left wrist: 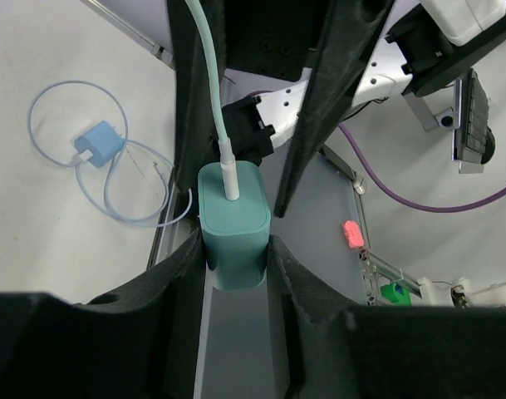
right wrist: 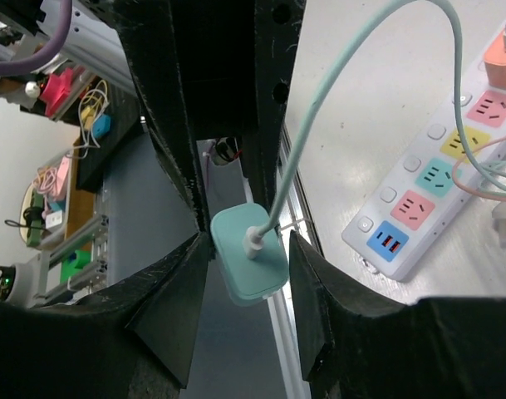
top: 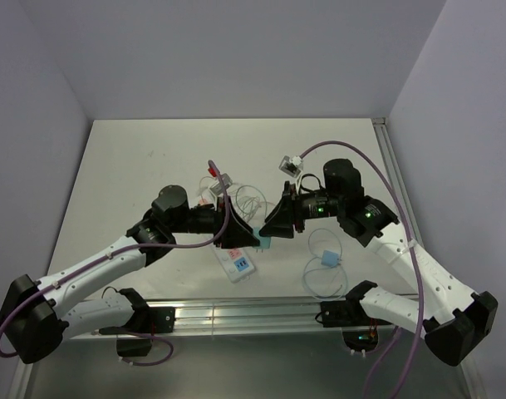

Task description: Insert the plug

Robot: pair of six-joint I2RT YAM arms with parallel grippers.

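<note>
A teal plug (left wrist: pixel 233 224) with a pale teal cable (right wrist: pixel 319 108) hangs in the air between my two grippers, over the near table edge. It also shows in the top view (top: pixel 265 242) and in the right wrist view (right wrist: pixel 251 266). My left gripper (left wrist: pixel 236 259) is shut on its sides. My right gripper (right wrist: pixel 248 268) faces it from the other side. Its fingers flank the plug closely, and a thin gap shows at the right finger (right wrist: pixel 319 291). The white power strip (right wrist: pixel 419 208) with coloured sockets lies on the table below (top: pixel 236 264).
An orange plug (right wrist: pixel 503 62) sits in the strip's far socket. A blue charger (top: pixel 328 258) with a looped cable lies on the table at the right, also in the left wrist view (left wrist: pixel 99 143). More loose cables (top: pixel 251 198) lie behind the arms. A metal rail (top: pixel 244 314) runs along the near edge.
</note>
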